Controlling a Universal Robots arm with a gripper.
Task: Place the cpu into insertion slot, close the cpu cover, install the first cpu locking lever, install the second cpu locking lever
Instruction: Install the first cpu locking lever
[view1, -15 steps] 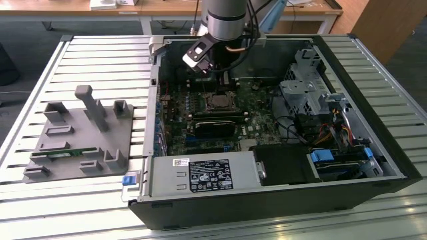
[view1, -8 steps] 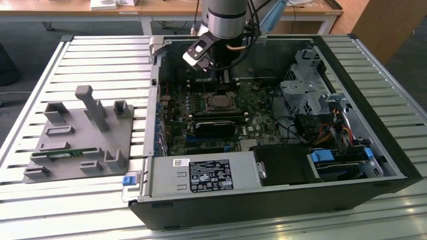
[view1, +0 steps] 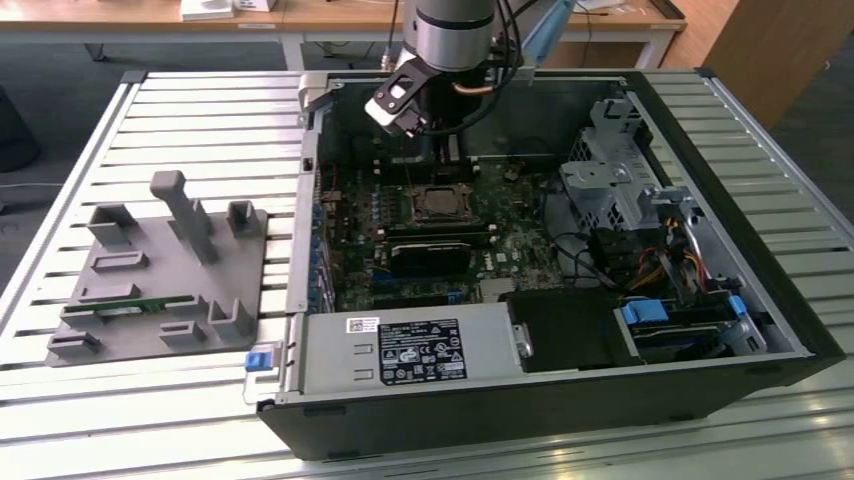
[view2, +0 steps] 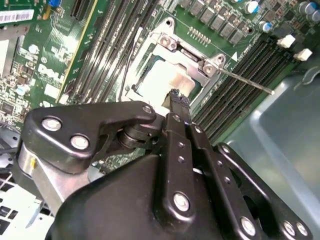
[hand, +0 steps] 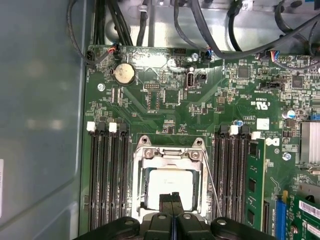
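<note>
The cpu (hand: 167, 181) (view2: 159, 80) lies in the socket of the green motherboard (hand: 200, 105), its pale metal top facing up. The silvery cpu cover (hand: 141, 165) (view2: 192, 50) lies flat around it as a frame. One thin metal locking lever (hand: 213, 187) (view2: 245, 81) slants out along one side of the socket. My gripper (hand: 172, 199) (view2: 176, 96) hovers just over the socket's edge, its black fingers pressed together with nothing between them. In the exterior view the gripper (view1: 450, 160) hangs inside the open case, right above the socket (view1: 438, 203).
Black memory slots (hand: 107, 175) flank the socket, and a memory module (hand: 255, 185) stands on one side. Cables (hand: 210, 25) run beside the board. A drive cage (view1: 614, 185), a power supply (view1: 407, 350) and a grey fixture tray (view1: 160, 270) surround the area.
</note>
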